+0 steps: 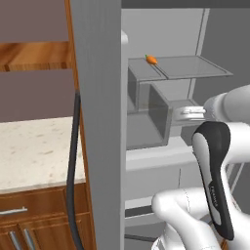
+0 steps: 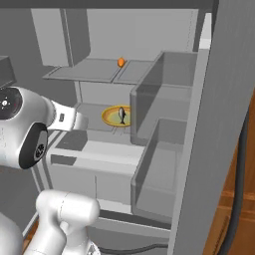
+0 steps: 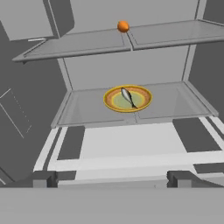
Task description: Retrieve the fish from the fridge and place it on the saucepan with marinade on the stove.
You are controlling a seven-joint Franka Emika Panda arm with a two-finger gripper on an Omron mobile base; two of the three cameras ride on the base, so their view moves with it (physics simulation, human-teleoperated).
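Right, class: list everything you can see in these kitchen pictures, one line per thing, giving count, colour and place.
fish: one, grey-silver, lying on the plate.
plate: one, yellow, on the fridge's middle shelf.
orange item: one, small, orange, on the upper shelf.
fridge: one, grey, doors open, pale grey shelves inside.
door handles: two, long, dark, one on each fridge door.
counter: one, pale speckled, left of the fridge.
wooden cabinets: brown, under the counter.
arm: one, white with dark joints, reaching towards the fridge.
fingers: two dark tips, wide apart, holding nothing, short of the plate.
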